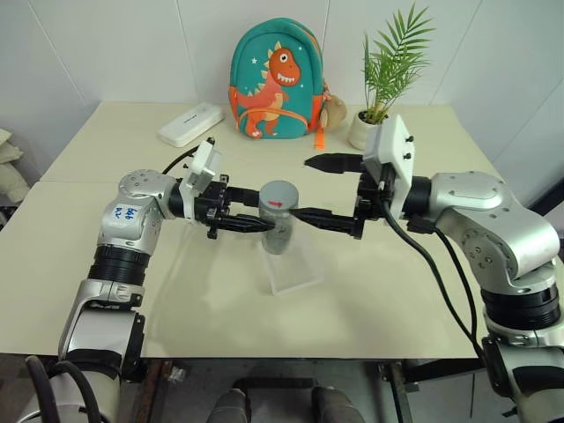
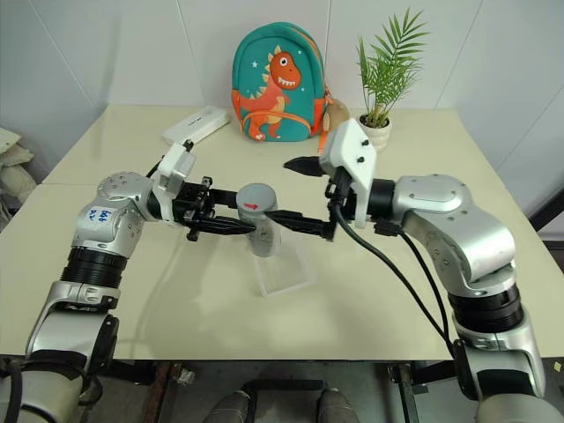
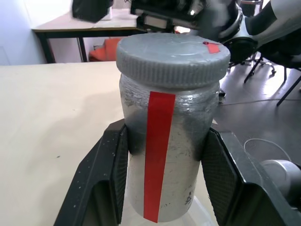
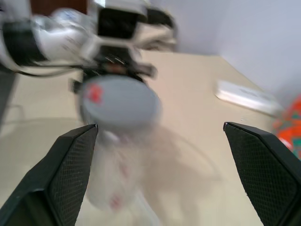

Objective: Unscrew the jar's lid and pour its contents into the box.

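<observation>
Gripping jar (image 1: 278, 227) left end effector (image 1: 256, 222), lid (image 1: 278, 196) on, above box (image 1: 294, 275)

The silvery jar (image 1: 278, 229) (a red strip down its side) stands upright above the clear shallow box (image 1: 295, 275) on the table, its grey ribbed lid (image 1: 278, 196) on, red mark on top

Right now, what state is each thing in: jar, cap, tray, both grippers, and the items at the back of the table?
Silvery cylindrical jar with red stripe: upright, held above the tray.
Round grey screw lid: on the jar.
Shallow clear plastic box: on the table under the jar.
Left gripper: shut on the jar.
Right gripper: open, holding nothing.
Teal dinosaur backpack: standing upright.
White rectangular case: lying flat.
</observation>
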You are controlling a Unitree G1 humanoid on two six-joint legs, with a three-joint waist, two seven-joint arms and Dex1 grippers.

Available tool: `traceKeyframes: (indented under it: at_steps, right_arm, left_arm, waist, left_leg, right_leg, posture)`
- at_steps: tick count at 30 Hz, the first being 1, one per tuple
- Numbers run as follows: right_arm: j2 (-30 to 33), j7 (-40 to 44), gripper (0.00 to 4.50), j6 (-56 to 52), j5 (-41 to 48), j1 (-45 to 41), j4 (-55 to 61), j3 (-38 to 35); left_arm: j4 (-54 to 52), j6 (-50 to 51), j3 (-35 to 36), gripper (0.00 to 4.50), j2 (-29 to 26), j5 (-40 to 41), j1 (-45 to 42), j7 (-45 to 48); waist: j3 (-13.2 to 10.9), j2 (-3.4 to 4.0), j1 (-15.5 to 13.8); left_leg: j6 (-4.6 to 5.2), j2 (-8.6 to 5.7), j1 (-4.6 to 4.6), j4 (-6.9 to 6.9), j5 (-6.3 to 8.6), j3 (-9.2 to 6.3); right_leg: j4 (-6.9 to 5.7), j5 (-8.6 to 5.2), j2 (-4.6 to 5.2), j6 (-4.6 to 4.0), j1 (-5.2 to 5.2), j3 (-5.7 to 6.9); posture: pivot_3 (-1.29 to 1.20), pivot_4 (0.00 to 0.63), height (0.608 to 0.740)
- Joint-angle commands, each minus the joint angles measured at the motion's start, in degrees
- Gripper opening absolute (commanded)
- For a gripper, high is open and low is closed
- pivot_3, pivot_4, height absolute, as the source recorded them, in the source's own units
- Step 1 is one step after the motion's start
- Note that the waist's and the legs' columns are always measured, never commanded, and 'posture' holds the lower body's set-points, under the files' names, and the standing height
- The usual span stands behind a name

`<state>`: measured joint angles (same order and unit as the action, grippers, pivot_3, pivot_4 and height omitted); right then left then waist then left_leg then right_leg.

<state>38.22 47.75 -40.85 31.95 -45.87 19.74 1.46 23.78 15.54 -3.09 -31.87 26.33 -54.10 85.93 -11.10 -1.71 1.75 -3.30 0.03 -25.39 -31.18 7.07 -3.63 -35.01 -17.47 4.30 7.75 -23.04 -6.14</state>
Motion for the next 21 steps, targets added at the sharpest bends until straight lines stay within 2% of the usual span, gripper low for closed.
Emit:
traceKeyframes:
  at_steps: [1, 10, 14, 21]
  right_arm:
    - [1.3, -0.9, 4.48, -0.7, 1.0, 0.0, 2.4, -3.0]
    - [-0.4, -3.6, 4.48, -4.1, 5.0, -1.0, 5.9, -4.4]
    - [-5.0, -7.1, 4.48, -5.2, 6.7, -2.8, 6.9, -2.6]
    - [-11.1, -10.7, 4.48, -5.2, 4.4, -4.5, 5.6, 2.6]
  left_arm:
    - [0.5, -1.3, 1.1, 1.88, -0.3, -0.2, -0.4, 1.1]
    - [3.5, -2.6, 1.1, 1.88, 0.2, -0.8, -1.7, 1.2]
    - [3.5, -2.6, 0.8, 1.88, 1.5, -0.9, -2.2, 0.3]
    - [2.2, -1.2, 0.6, 1.88, 3.0, -1.0, -2.4, -0.7]
  waist:
    - [0.0, 0.0, 0.1]
    - [0.0, 0.0, 0.2]
    - [0.0, 0.0, 0.2]
    - [0.0, 0.0, 0.2]
  left_leg:
    - [0.0, 0.0, 0.01, 0.0, 0.0, 0.0]
    - [0.0, 0.0, 0.0, 0.0, 0.0, 0.0]
    - [0.0, 0.0, 0.01, 0.0, 0.0, 0.0]
    - [0.0, 0.01, 0.01, 0.0, -0.01, 0.0]
  right_leg:
    - [0.0, 0.0, 0.0, 0.0, 0.0, 0.0]
    - [0.0, 0.0, 0.0, 0.0, 0.0, -0.01]
    - [-0.04, 0.0, -0.01, 0.01, 0.0, -0.01]
    - [-0.07, 0.02, -0.01, 0.03, 0.0, 0.0]
  posture:
    - [0.0, 0.15, 0.74]
    - [0.0, 0.15, 0.74]
    - [0.0, 0.15, 0.74]
    - [0.0, 0.15, 0.74]
